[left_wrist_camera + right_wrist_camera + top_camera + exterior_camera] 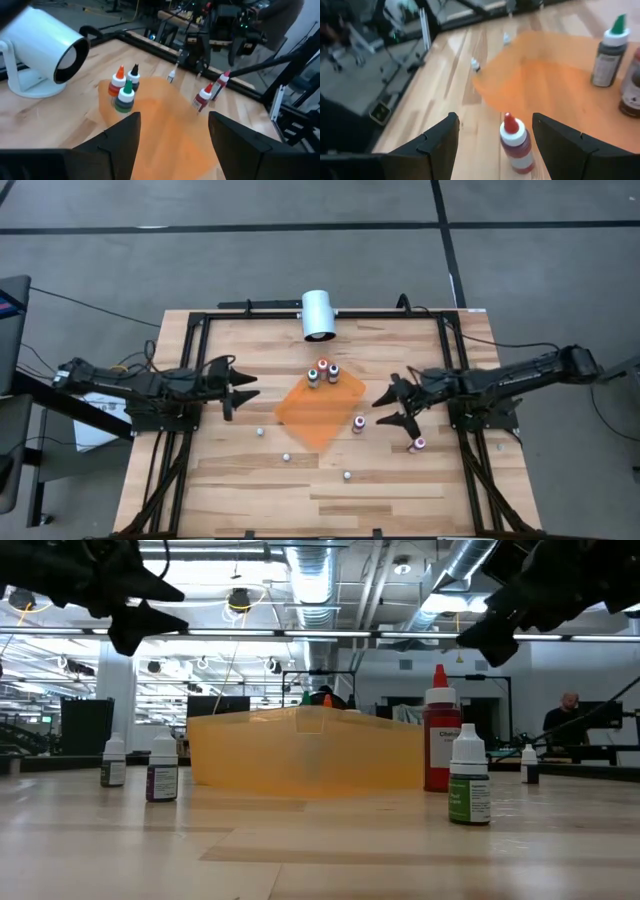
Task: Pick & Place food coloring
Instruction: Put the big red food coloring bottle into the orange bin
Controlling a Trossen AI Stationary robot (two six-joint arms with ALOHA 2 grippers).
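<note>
We're hovering above the table, nothing picked yet — left gripper and right gripper both with fingers spread and empty, one on each side of the orange sheet. The food coloring is scattered: three bottles stand at the sheet's far edge, a red-topped bottle stands off the sheet, right under our right gripper. Next move, we'd say — lower the right gripper straight over that cap and pinch

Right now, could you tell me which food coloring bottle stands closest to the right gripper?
The red-capped bottle just off the orange sheet's right corner; the others stand farther from the right gripper.
</note>
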